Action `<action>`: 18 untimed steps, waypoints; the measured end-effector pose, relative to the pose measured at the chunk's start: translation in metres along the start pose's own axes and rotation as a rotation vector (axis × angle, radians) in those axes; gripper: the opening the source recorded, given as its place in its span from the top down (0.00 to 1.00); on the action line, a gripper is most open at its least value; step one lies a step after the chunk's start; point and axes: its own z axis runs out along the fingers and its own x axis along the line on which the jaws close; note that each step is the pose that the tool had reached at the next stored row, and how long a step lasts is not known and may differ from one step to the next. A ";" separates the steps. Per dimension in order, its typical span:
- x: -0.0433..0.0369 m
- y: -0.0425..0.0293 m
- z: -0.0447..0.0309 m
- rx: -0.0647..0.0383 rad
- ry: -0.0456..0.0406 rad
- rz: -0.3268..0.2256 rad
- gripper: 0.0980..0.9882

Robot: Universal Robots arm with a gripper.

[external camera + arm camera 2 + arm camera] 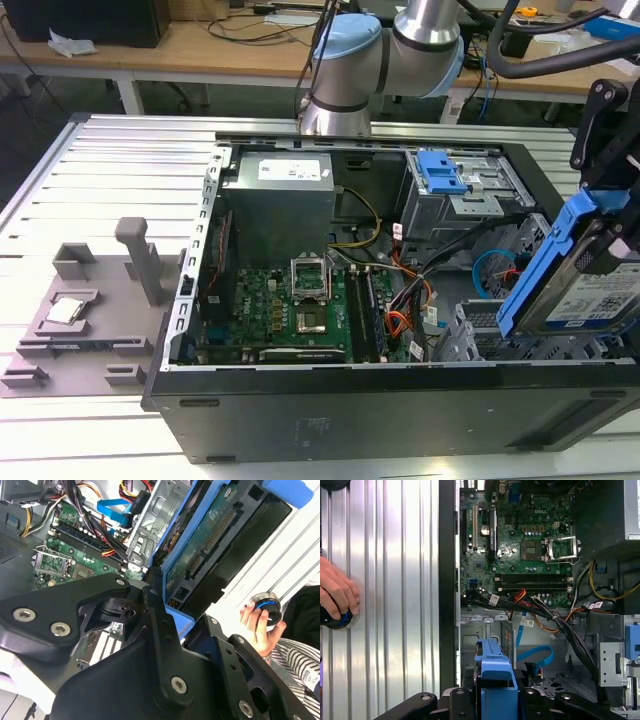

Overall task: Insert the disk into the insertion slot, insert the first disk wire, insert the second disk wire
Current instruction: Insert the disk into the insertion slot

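hanging tilted at the exterior view's right, the disk (588, 300) is pinched by the gripper (612, 235), whose fingers are closed against the blue carrier (495, 680). the disk is held above the insertion slot (470, 335), the perforated grey cage in the corner of the open computer case (400, 400), and is not yet seated in it. the task is judged to be at its first step: the disk has been picked up but not inserted, and neither wire has been attached. a blue flat cable (536, 655) and a bundle of orange and black wires (545, 617) are seen lying loose just beside the cage. room is tight, with the case wall on one side, the cables on the other and the solid bay with the blue latch (440, 172) behind. a person's hand (337, 592) is rested on a round control on the ribbed desk (100, 160), well apart.
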 end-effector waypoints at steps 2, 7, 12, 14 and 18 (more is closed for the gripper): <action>-0.0023 0.0021 0.0001 0.000 0.0000 0.000 0.70; -0.0043 0.0100 0.0005 0.002 -0.0001 0.000 0.70; -0.0122 0.0127 0.0010 0.002 -0.0001 0.000 0.70; -0.0154 0.0153 0.0020 0.002 -0.0001 0.000 0.70; -0.0181 0.0190 0.0044 0.002 0.0000 0.000 0.70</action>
